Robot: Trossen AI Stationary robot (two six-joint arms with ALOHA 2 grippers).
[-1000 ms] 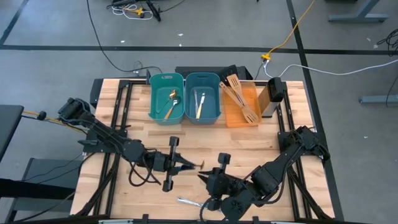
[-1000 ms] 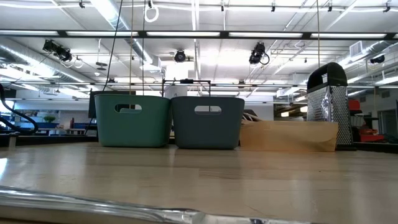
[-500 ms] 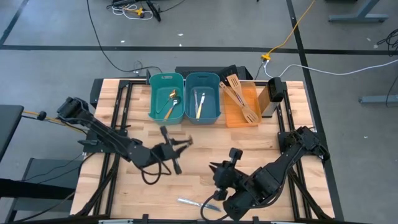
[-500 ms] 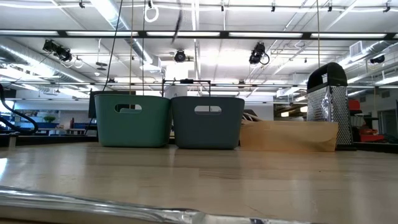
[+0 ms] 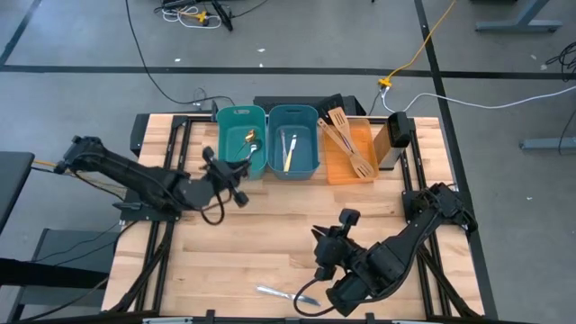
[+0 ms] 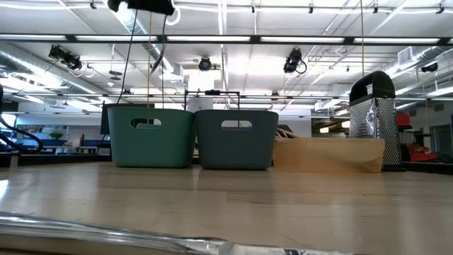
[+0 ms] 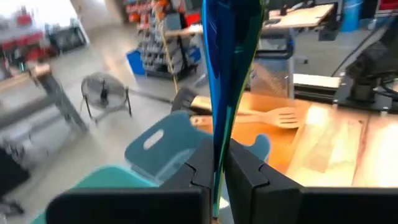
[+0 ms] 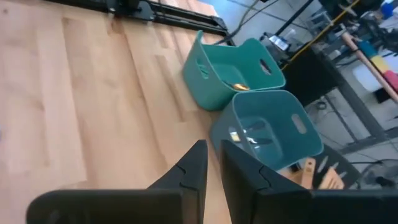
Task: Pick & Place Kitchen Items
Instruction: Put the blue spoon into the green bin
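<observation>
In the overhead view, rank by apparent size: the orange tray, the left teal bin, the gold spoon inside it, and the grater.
1. Orange tray and left teal bin: look alike, too close to rank.
2. Grater.
3. Gold spoon, smallest.

A light wooden table (image 5: 270, 243) holds everything. At its far edge stand two teal bins (image 5: 241, 141) side by side, touching. Just beside them lies a flat orange tray (image 5: 360, 144), and next to that stands a metal cheese grater (image 6: 374, 117) with a black handle. Near the front edge a silver piece of cutlery (image 5: 283, 293) lies flat on the wood
</observation>
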